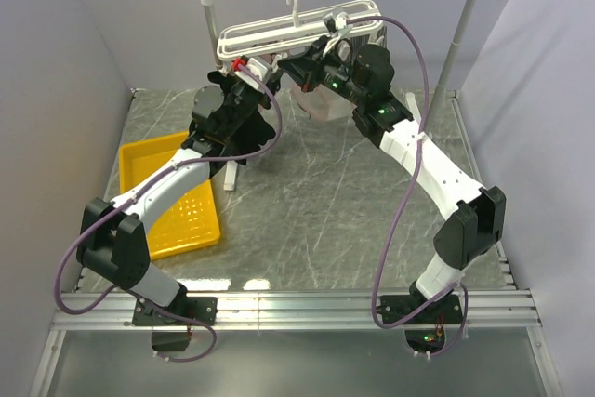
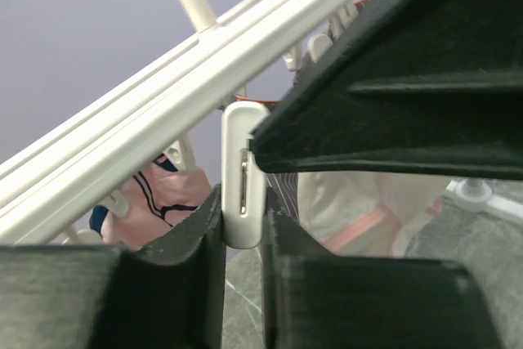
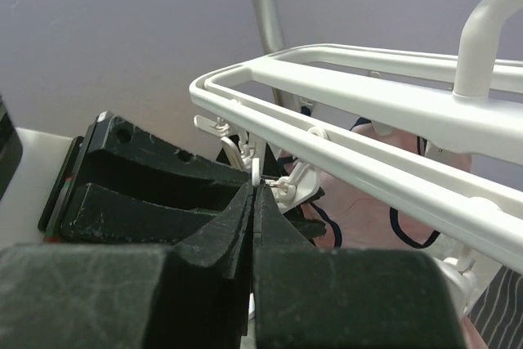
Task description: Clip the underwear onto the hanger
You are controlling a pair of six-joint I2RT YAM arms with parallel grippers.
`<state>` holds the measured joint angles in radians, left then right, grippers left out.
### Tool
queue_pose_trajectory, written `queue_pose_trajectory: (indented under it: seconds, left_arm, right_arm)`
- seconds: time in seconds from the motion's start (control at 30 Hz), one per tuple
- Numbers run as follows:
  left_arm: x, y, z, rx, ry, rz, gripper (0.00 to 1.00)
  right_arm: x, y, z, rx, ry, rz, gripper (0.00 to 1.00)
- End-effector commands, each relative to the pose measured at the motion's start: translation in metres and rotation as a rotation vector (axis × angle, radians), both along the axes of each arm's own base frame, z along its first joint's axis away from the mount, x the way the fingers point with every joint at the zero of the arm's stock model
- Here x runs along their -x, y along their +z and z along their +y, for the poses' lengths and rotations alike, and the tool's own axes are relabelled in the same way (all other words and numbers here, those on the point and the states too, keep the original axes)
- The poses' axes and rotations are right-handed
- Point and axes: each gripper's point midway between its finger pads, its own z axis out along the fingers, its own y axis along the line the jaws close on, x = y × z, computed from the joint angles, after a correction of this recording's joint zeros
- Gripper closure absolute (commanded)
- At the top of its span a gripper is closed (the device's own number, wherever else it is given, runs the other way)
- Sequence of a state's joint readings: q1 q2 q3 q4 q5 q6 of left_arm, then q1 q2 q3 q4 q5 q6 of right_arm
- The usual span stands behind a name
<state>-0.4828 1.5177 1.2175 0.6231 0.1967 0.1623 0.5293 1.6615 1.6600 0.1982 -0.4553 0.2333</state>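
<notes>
fingers of my left arm (image 2: 163,284) stand narrow, one on each side of a white clip (image 2: 243,177) that hangs from the hanger (image 2: 147,120). both touch it, so i judge that i am squeezing it to open its mouth. fingers of my right arm (image 3: 221,234) are pressed fully together just under the near bar, in the middle of the right wrist view. if a fold of cloth is between them, i cannot tell.

to do this step well, i think i should press the clip straight and not from a slant, so that it does not twist out. i should hold the pressure until the cloth edge sits deep in the mouth, and only then release. the risk is that only a thin edge is caught and falls out.

the underwear (image 1: 268,127) is in the upper middle of the top view, a black cloth below the hanger and beside my left wrist, above the counter (image 1: 325,202). it seems to hang with its long axis about vertical, and its loose end points down to the counter. my arms hide much of it, so i am not sure.
</notes>
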Motion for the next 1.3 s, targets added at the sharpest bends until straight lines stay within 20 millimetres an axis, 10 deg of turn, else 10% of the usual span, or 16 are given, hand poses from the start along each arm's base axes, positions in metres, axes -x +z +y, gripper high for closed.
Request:
queue_pose_trajectory:
  seconds: [0.0,0.07,0.2,0.33,1.27]
  left_arm:
    - [0.007,0.033,0.0,0.042,-0.023,-0.063,0.88]
    - [0.011,0.033,-0.001,0.046,-0.035,-0.057,0.95]
    - [0.016,0.032,-0.001,0.053,-0.058,-0.044,1.0]
    - [0.021,0.03,0.0,0.058,-0.074,-0.037,1.0]
    - [0.029,0.038,-0.011,0.077,-0.178,-0.026,1.0]
  right_arm:
    - [0.021,0.03,-0.012,-0.041,0.013,-0.052,1.0]
    - [0.021,0.029,-0.013,-0.046,0.007,-0.047,1.0]
    - [0.019,0.033,-0.018,-0.075,-0.003,-0.018,0.56]
    - [0.015,0.039,-0.029,-0.139,-0.007,0.07,0.4]
    - [0.004,0.019,-0.008,-0.313,0.018,0.322,0.41]
